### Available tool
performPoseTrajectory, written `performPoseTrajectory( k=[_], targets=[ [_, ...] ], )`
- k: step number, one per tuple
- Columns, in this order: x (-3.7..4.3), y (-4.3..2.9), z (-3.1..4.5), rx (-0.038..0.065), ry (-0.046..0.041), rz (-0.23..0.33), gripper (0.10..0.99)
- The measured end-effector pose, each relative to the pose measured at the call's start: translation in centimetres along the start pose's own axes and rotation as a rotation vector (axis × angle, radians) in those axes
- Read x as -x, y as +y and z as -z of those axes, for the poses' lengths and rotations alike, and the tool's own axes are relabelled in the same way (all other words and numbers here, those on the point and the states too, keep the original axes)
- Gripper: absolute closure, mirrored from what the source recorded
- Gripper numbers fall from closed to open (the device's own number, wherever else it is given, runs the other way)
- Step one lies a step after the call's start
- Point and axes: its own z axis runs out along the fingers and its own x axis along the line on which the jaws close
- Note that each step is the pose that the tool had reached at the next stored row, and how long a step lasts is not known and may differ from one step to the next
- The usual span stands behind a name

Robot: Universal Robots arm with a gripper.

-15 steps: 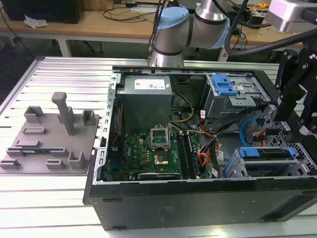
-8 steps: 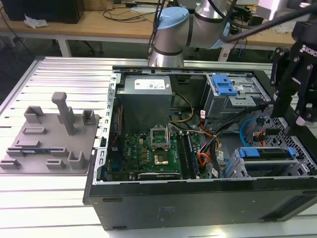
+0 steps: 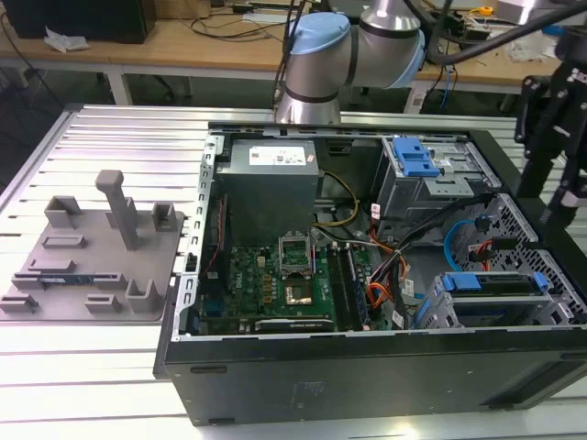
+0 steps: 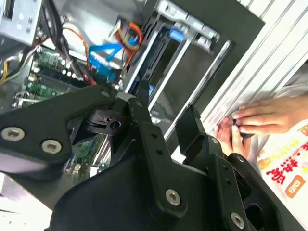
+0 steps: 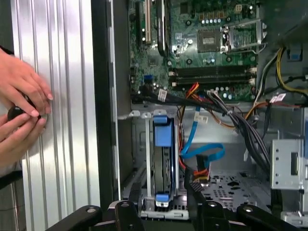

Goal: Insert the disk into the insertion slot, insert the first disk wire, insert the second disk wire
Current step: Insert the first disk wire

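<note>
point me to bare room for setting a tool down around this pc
Bare ribbed table lies between the grey fixture tray and the near edge, and behind the tray. Cables crowd the gap between motherboard and drive cage; a person's hands rest beside the case.

arm point(image 3: 348, 50): elbow bent, up high | hand point(image 4: 166, 102): fingers apart, nothing btwn, no grip

Bright even light; glare on ribbed table point(image 5: 72, 144); case point(image 3: 367, 376) interior dim

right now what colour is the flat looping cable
The flat cable is light blue, clearest in the first wrist view.
</note>
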Motion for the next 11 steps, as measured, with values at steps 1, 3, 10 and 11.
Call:
performPoseTrajectory(
  k=[1,3,10,11],
  targets=[
    [0.02,-0.54,-0.08,0.000,0.0000,0.000,0.584],
    [0.09,-0.85,-0.25,-0.002,0.0061,-0.006,0.584],
    [1.43,-0.79,-0.79,-0.006,0.0206,-0.055,0.584],
    [1.89,-0.78,-0.81,-0.007,0.0240,-0.055,0.584]
  ],
)
